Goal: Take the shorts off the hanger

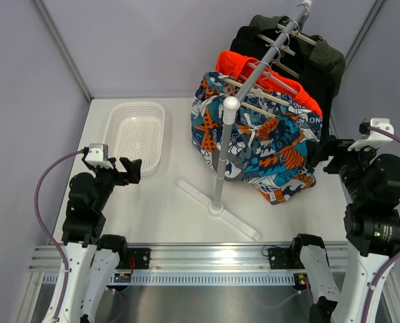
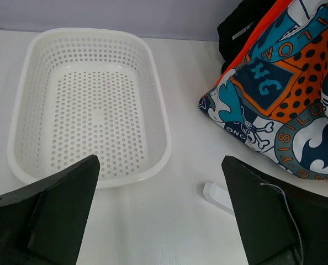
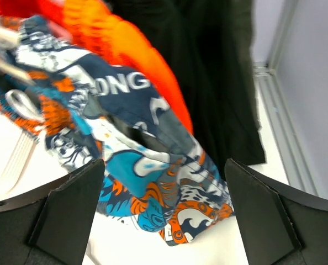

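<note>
The patterned blue, orange and white shorts (image 1: pixel 260 145) hang on a wooden hanger (image 1: pixel 257 109) at the front of a grey rack rail (image 1: pixel 267 55), and their hem touches the table. The plain orange shorts (image 1: pixel 271 82) hang just behind them. My right gripper (image 1: pixel 324 155) is open, right of the patterned shorts (image 3: pixel 153 182) and facing their lower corner without touching; the orange shorts (image 3: pixel 131 49) show above. My left gripper (image 1: pixel 131 169) is open over bare table, left of the rack. In the left wrist view, the patterned shorts (image 2: pixel 285 94) are at the far right.
A white perforated basket (image 1: pixel 122 111) sits at the back left, its rim (image 2: pixel 153 99) just ahead of my left gripper (image 2: pixel 161 221). The rack's pole (image 1: pixel 221 158) stands on a white cross foot (image 2: pixel 216 196). Black and dark olive garments (image 1: pixel 321 64) hang behind the shorts, near the right wall.
</note>
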